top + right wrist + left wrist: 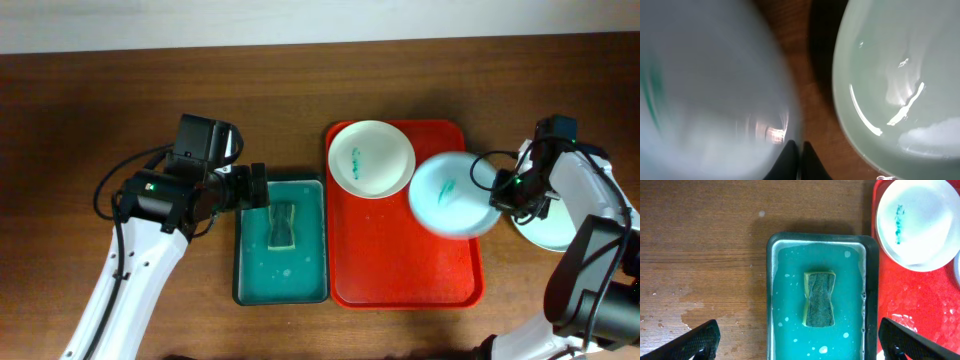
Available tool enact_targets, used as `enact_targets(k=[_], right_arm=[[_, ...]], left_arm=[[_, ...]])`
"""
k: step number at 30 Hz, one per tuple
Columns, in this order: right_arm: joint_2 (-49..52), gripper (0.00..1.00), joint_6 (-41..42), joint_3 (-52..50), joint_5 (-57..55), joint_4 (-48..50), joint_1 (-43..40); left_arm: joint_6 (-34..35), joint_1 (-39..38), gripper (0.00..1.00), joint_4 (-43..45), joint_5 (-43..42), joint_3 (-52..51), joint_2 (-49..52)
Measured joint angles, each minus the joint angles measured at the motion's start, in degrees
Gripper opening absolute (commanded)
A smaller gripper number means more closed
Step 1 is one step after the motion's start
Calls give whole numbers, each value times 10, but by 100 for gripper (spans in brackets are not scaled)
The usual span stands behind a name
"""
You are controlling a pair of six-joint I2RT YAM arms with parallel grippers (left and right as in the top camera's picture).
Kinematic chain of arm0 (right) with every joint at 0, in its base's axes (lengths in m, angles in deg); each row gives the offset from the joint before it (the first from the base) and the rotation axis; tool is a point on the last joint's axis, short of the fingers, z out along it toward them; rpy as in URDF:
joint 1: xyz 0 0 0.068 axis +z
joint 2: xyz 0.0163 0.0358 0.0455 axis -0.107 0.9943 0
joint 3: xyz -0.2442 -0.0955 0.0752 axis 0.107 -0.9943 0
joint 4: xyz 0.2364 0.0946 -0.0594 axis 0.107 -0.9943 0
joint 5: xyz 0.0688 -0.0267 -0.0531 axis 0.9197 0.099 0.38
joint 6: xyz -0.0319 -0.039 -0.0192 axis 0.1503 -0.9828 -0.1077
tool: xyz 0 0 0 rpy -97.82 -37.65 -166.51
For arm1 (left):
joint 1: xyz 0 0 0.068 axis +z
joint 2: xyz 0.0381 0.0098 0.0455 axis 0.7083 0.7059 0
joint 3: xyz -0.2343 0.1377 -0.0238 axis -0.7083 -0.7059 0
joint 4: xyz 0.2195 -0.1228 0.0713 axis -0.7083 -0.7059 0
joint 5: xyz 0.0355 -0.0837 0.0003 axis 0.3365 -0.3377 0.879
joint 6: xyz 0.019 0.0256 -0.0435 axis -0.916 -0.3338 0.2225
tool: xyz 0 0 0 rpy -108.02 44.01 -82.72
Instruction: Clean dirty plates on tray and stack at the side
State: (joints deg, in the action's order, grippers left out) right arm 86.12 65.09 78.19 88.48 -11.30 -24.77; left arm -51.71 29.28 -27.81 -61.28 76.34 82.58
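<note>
The red tray [400, 285] lies right of centre. A white plate [372, 158] with a teal smear sits in its far left corner, and it also shows in the left wrist view [920, 222]. My right gripper [497, 185] is shut on the right rim of a second smeared plate [450, 195], which hangs over the tray's right edge. In the right wrist view the fingers [799, 155] pinch that blurred plate [705, 90]. A third, unsmeared plate [545, 232] lies on the table right of the tray, also in the right wrist view [900, 75]. My left gripper [800, 347] is open and empty.
A dark green sponge tray [240, 260] with teal soapy water stands left of the red tray and holds a sponge [284, 223]. In the left wrist view the sponge [819, 299] lies between my spread fingers, inside the green rim [771, 280]. Bare wood surrounds both trays.
</note>
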Motion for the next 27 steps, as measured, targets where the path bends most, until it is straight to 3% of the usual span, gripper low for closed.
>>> enact_targets(k=[5,7,9,12,14,17,21,23,25,27], right_arm=[[-138,4,13,16,3,-145,3],[-191,4,15,13,15,-184,50],[-197,4,34,-49,36,-147,127],[-194,4,77,-204,48,-6,226],[-193,29,93,-240,50,63,244],[-192,30,85,-225,44,52,244],[-206,30,54,-49,44,-83,245],[-233,30,53,-21,66,-102,245],[-239,30,53,-20,99,-116,245],[-239,30,53,-20,113,-121,245]], left_arm=[[0,0,99,0,0,0,0],[0,0,100,0,0,0,0],[0,0,99,0,0,0,0],[0,0,99,2,0,1,0],[0,0,100,2,0,1,0],[0,0,99,6,0,1,0],[0,0,100,10,-7,1,0],[0,-9,99,12,-25,-6,2],[0,-41,85,39,-31,-50,35],[0,-62,57,72,-35,-98,101]])
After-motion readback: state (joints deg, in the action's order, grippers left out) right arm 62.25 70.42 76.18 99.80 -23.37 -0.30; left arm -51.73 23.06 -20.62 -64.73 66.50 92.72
